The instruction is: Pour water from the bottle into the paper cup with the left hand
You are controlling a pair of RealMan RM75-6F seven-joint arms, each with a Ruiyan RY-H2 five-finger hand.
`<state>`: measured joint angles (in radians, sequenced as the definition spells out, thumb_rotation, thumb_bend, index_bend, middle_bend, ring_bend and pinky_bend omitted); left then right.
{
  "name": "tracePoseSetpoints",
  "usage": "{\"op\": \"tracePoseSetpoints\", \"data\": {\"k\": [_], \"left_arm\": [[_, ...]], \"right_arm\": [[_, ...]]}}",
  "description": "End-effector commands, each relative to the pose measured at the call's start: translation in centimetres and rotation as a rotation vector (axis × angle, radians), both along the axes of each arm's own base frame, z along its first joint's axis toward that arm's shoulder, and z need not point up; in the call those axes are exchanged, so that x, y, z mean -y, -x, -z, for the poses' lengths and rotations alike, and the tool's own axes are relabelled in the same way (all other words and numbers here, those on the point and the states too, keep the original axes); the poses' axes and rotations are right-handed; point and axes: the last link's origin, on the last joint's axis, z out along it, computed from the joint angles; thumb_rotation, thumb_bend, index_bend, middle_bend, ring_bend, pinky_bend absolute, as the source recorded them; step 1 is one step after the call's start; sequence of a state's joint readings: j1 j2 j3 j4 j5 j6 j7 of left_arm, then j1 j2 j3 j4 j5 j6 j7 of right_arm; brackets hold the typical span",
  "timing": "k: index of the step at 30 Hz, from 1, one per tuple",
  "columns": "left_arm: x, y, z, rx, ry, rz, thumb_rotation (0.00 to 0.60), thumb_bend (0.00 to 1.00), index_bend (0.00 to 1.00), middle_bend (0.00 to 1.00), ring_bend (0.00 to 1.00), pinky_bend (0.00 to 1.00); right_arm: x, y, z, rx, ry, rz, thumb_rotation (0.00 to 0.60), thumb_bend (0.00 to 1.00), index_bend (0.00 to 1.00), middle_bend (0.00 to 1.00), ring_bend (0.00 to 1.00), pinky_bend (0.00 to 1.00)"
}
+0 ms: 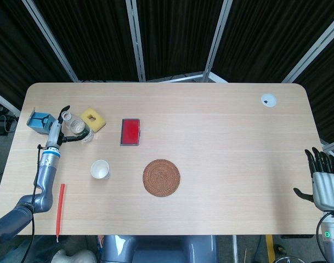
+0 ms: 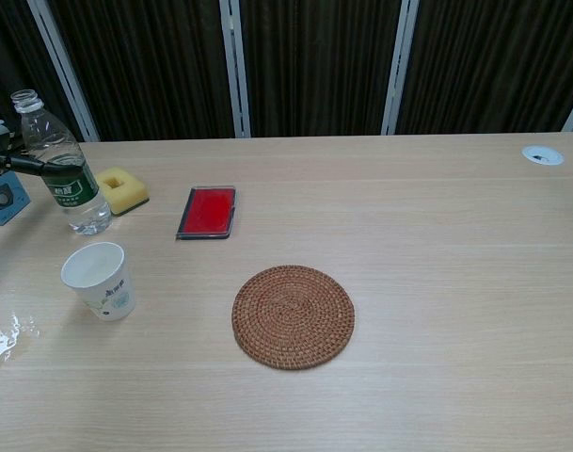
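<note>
The clear water bottle (image 1: 79, 128) (image 2: 68, 169) with a green label stands upright at the table's left rear. My left hand (image 1: 59, 129) (image 2: 13, 161) is right beside it on its left, with the fingers spread either side of the bottle. In the chest view the thumb lies across the label; no closed grip shows. The white paper cup (image 1: 100, 169) (image 2: 99, 280) stands upright in front of the bottle, nearer the front edge. My right hand (image 1: 324, 185) hangs open beyond the table's right edge, holding nothing.
A yellow sponge (image 1: 93, 119) (image 2: 121, 187) lies just right of the bottle, and a blue box (image 1: 39, 121) (image 2: 2, 196) sits to its left. A red case (image 1: 130, 131), a woven coaster (image 1: 161, 177) and a red pen (image 1: 60, 211) also lie on the table.
</note>
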<state>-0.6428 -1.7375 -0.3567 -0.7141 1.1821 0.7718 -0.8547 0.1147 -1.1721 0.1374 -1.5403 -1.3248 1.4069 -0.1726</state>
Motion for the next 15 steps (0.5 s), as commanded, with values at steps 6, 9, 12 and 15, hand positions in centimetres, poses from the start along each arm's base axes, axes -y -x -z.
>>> {"op": "tracePoseSetpoints", "data": {"k": [6,9,12,15], "left_arm": [[-0.6,-0.1,1.4,0.062,0.005,-0.012,0.6,0.0,0.0,0.0,0.0,0.02],[-0.7,-0.1,1.6,0.081,0.007,-0.013,0.6,0.0,0.13,0.08,0.02,0.12],[-0.8,0.0,1.8,0.112,0.001,-0.024,0.6,0.03,0.29,0.21,0.1,0.2],[-1.0,0.0,1.8,0.134,-0.011,-0.036,0.6,0.17,0.42,0.33,0.2,0.24]], "right_arm": [[0.2,0.2,0.1,-0.004,0.003,0.009,0.6,0.0,0.0,0.0,0.0,0.0],[0.3,0.3,0.1,-0.005,0.004,0.013,0.6,0.0,0.0,0.0,0.0,0.0],[0.3,0.4,0.1,0.001,0.005,0.017,0.6,0.0,0.0,0.0,0.0,0.0],[0.3,0.5,0.0,0.0,0.006,0.021,0.6,0.0,0.0,0.0,0.0,0.0]]}}
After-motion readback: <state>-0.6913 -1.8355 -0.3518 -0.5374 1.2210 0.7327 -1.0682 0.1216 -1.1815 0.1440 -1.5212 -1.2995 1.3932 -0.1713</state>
